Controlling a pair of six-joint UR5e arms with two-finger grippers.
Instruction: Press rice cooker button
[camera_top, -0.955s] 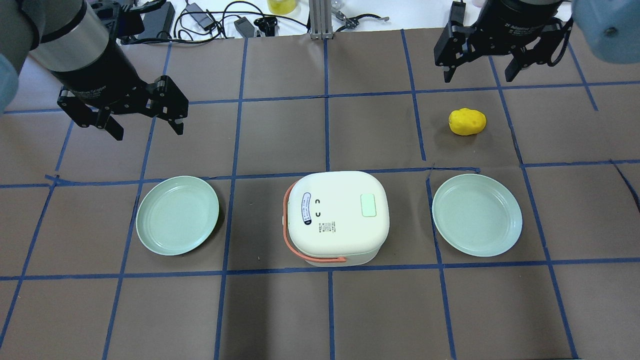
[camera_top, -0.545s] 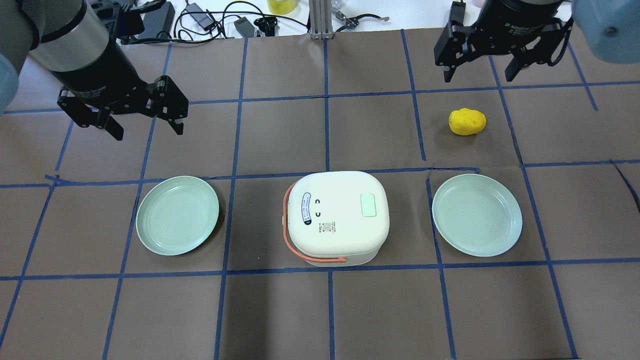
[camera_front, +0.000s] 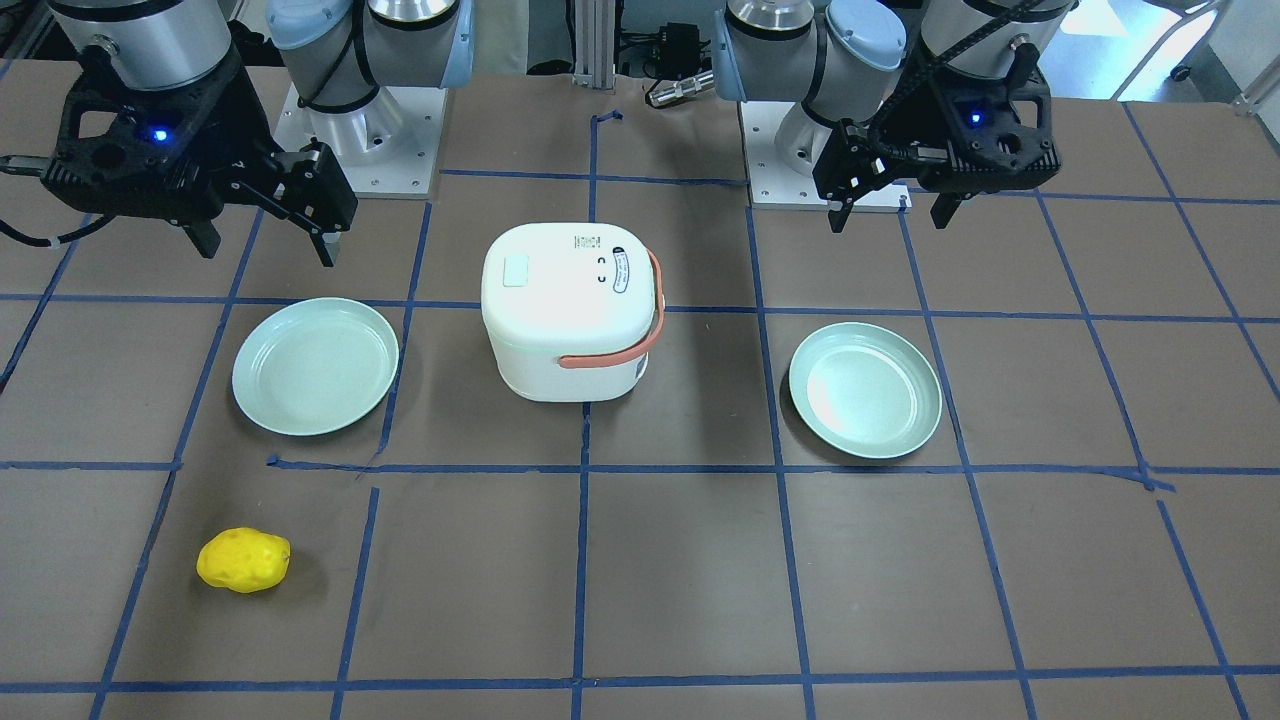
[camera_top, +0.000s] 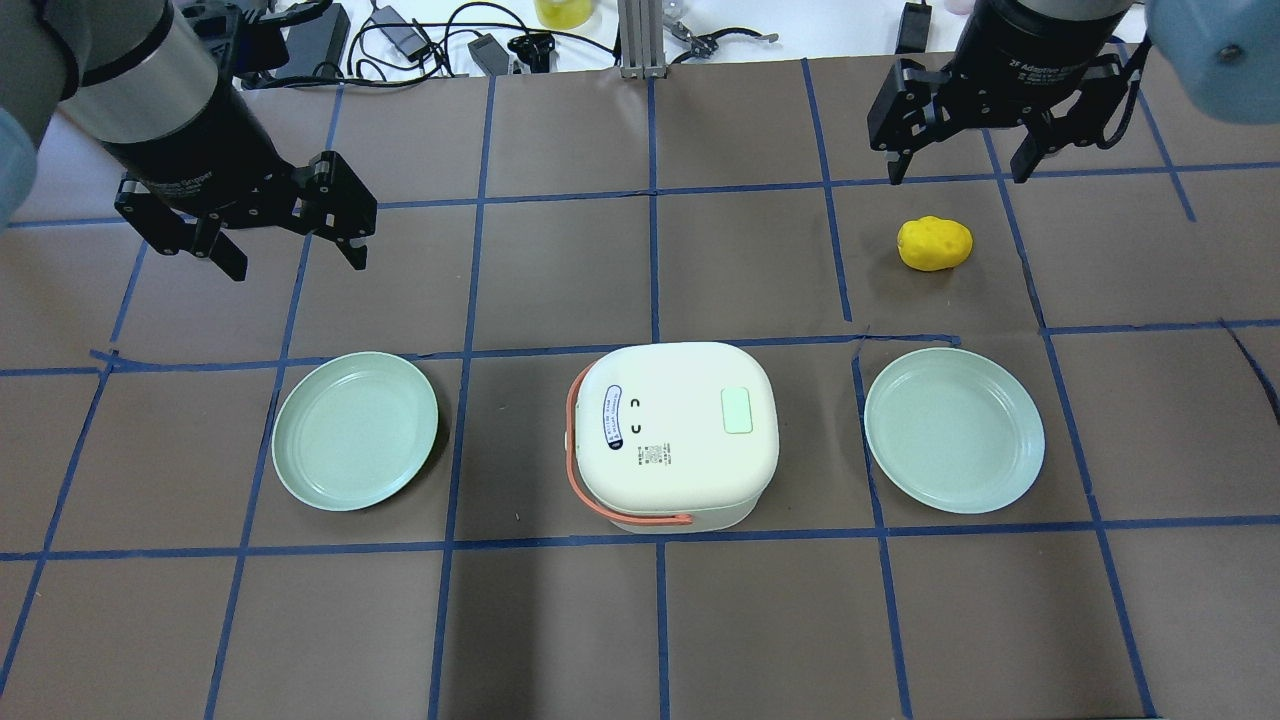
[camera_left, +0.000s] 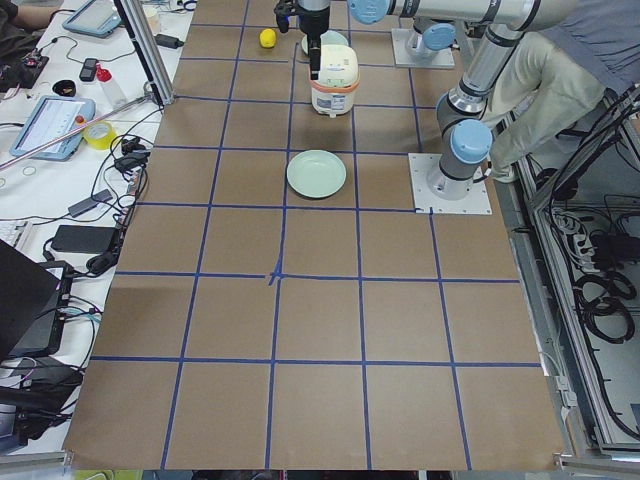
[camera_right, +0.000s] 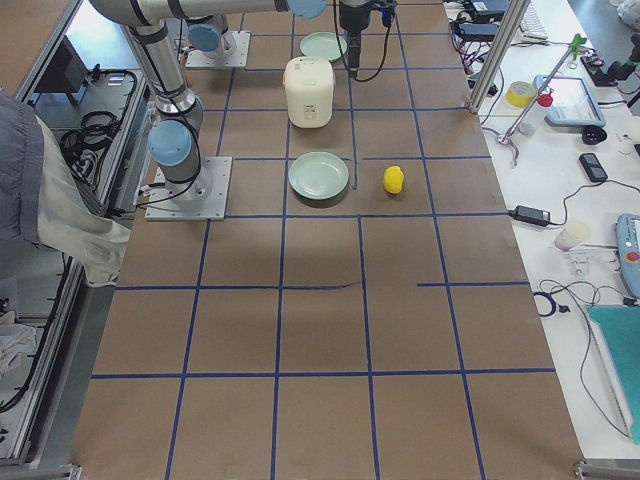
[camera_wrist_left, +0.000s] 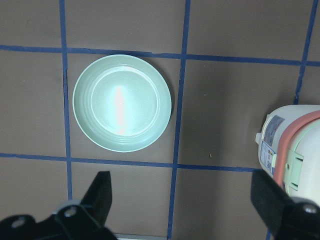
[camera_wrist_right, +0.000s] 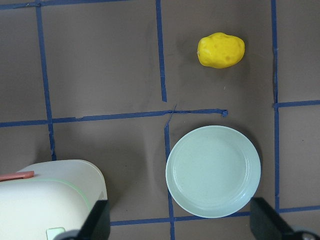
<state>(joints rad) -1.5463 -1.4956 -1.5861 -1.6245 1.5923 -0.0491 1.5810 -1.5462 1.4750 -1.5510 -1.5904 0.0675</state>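
The white rice cooker (camera_top: 675, 435) with an orange handle stands at the table's middle. A pale green rectangular button (camera_top: 737, 411) is on its lid, and it also shows in the front view (camera_front: 516, 270). My left gripper (camera_top: 295, 255) is open and empty, high above the table, far back and left of the cooker. My right gripper (camera_top: 958, 170) is open and empty, high at the back right, beyond the yellow potato (camera_top: 934, 243). The left wrist view shows the cooker's side (camera_wrist_left: 295, 145) at its right edge. The right wrist view shows its lid (camera_wrist_right: 50, 200) at the lower left.
Two pale green plates lie on either side of the cooker, one on the left (camera_top: 355, 430) and one on the right (camera_top: 953, 430). Cables and small devices (camera_top: 420, 40) lie beyond the table's far edge.
My right gripper has shifted slightly towards the potato, staying open. The left arm, the cooker and the plates have not moved.
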